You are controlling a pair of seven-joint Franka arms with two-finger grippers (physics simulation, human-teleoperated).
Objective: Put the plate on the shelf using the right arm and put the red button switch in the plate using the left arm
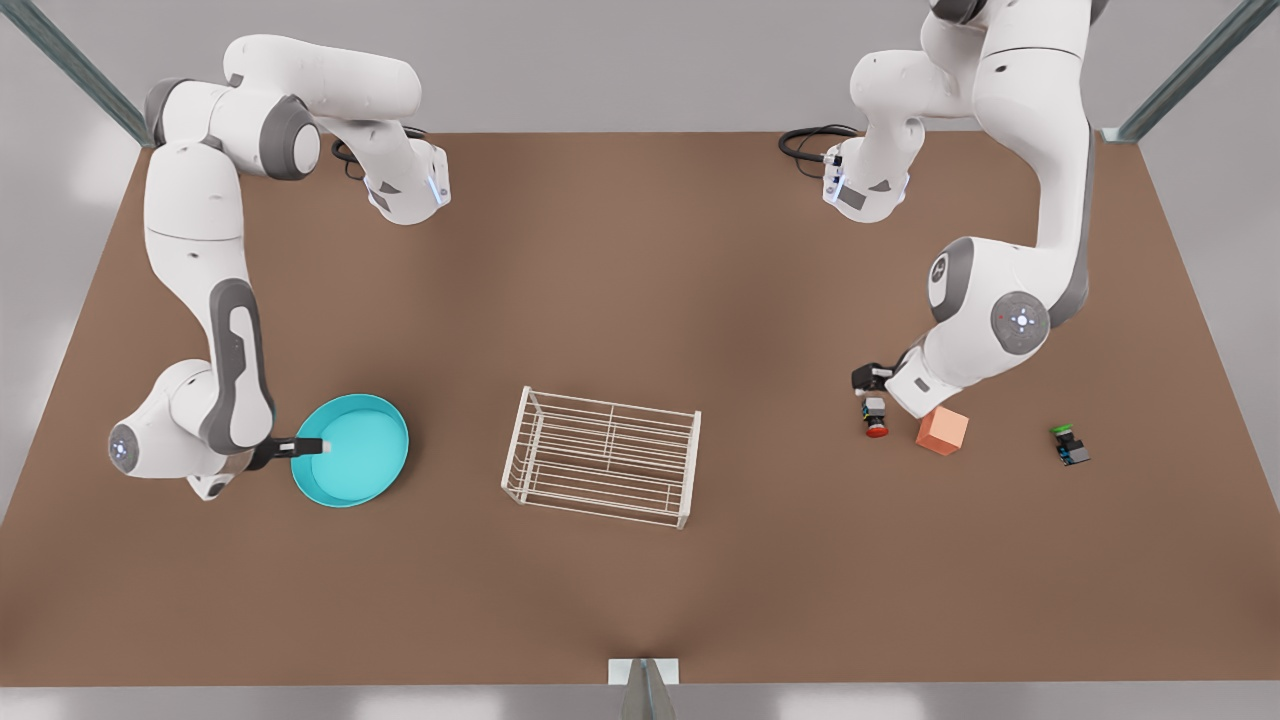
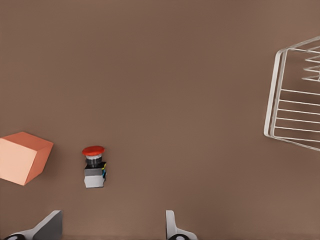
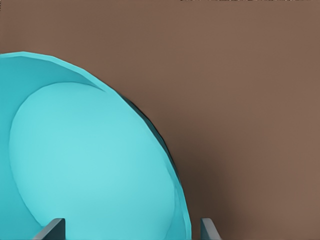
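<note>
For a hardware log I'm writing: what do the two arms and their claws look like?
Both arms are glossy white with rounded links and grey joint covers; black cables loop near their bases. The left arm has a round grey cap with small marks. The right arm has a grey strip along its forearm. Left claw and right claw are black with pale grey fingertips.

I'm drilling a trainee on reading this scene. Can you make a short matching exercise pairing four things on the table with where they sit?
Things:
1. plate
2. shelf
3. red button switch
4. green-capped switch

Places:
A. middle of the table
B. farthest toward the front view's right
C. at the right end effector, front view's left
D. just below the left end effector, beside the orange cube

Pairs: 1-C, 2-A, 3-D, 4-B
</note>
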